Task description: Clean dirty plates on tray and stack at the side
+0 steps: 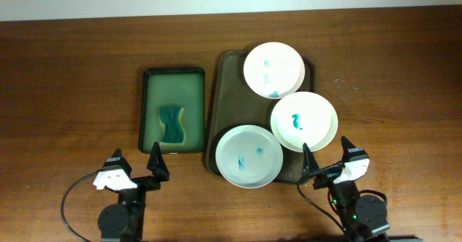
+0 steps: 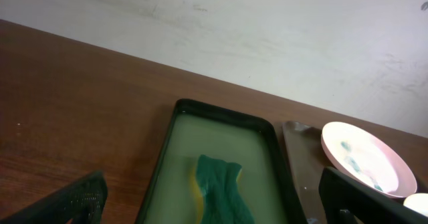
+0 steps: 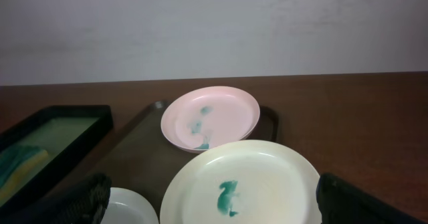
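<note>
Three plates with teal smears lie on the brown tray (image 1: 229,105): a pink far plate (image 1: 273,69), a white right plate (image 1: 304,121) and a white near plate (image 1: 250,156). A green and yellow sponge (image 1: 172,123) lies in the dark green tray (image 1: 153,83) to the left. My left gripper (image 1: 135,165) is open and empty near the front edge, just below the green tray; its view shows the sponge (image 2: 221,194) ahead. My right gripper (image 1: 329,157) is open and empty, in front of the right plate (image 3: 244,184). The far plate (image 3: 210,118) also shows there.
The brown wooden table (image 1: 72,76) extends left of the green tray and right of the brown tray. A pale wall (image 3: 214,23) stands behind the table's far edge.
</note>
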Controlling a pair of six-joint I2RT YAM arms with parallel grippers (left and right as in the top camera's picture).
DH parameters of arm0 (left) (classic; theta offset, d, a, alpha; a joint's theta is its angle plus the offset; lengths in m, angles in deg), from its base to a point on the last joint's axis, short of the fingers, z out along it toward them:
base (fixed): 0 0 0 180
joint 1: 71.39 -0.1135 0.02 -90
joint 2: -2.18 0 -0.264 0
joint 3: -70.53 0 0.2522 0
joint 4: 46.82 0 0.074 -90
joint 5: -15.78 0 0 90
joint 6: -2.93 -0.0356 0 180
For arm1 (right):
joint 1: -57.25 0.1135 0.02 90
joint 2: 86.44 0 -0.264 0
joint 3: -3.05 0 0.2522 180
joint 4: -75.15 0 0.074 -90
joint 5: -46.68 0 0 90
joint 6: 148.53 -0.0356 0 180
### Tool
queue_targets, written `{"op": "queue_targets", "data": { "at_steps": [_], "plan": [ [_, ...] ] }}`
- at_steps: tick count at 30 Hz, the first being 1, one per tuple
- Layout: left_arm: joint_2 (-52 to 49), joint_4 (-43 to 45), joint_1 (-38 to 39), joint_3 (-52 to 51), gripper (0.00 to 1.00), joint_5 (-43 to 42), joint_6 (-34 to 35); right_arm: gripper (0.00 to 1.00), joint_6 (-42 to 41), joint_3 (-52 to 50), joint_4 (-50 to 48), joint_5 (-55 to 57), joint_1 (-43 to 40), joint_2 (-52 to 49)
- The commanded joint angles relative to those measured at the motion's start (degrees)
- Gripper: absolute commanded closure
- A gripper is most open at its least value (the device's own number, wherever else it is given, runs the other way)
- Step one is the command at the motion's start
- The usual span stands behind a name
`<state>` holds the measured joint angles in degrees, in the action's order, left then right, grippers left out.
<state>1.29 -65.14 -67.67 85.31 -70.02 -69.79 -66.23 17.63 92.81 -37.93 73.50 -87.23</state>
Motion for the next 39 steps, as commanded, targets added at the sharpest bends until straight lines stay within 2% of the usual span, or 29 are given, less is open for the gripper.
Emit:
{"op": "queue_targets", "data": {
  "at_steps": [1,24,27,28,30,32,34,37,38,39],
  "plan": [
    [0.2,0.2,-0.3,-0.5,0.01,-1.0,-0.9,0.02,-0.2,-0.5,0.1,0.7,-0.3,0.3],
    [0.2,0.2,-0.3,-0.5,0.01,-1.0,-0.9,0.02,-0.2,-0.5,0.1,0.7,-0.3,0.3],
    [0.2,4.0,-0.3,-0.5,0.01,-5.3,0.0,0.02,-0.3,-0.5,-0.2,-5.4,-0.2,0.2],
    [0.2,5.6,-0.3,-0.5,0.01,-8.3,0.0,0.02,-2.7,-0.5,-1.9,-11.9,-0.2,0.2],
    [0.2,12.2,-0.3,1.2,0.01,-10.7,-1.0,0.02,-6.5,2.0,-3.3,-14.1,-0.2,0.2],
    [-2.8,8.3,-0.3,10.1,0.01,-10.7,-8.3,0.02,-6.1,9.6,-0.3,-14.0,-0.2,-0.9],
    [-12.3,0.0,-0.3,21.8,0.01,-10.6,-11.0,0.02,-6.1,22.6,10.4,-14.0,-0.2,-7.1],
    [-36.5,-17.7,-0.2,45.2,0.01,-12.5,-11.0,0.02,-6.1,45.6,32.4,-14.0,-0.2,-24.8],
    [-46.7,-27.9,0.2,55.2,0.01,-12.6,-11.0,0.02,-6.1,55.1,41.0,-14.0,-0.2,-33.6],
    [-51.6,-32.5,0.3,59.4,0.01,-12.6,-11.0,0.02,-6.1,59.6,44.6,-14.1,-0.2,-38.4]
  ]
}}
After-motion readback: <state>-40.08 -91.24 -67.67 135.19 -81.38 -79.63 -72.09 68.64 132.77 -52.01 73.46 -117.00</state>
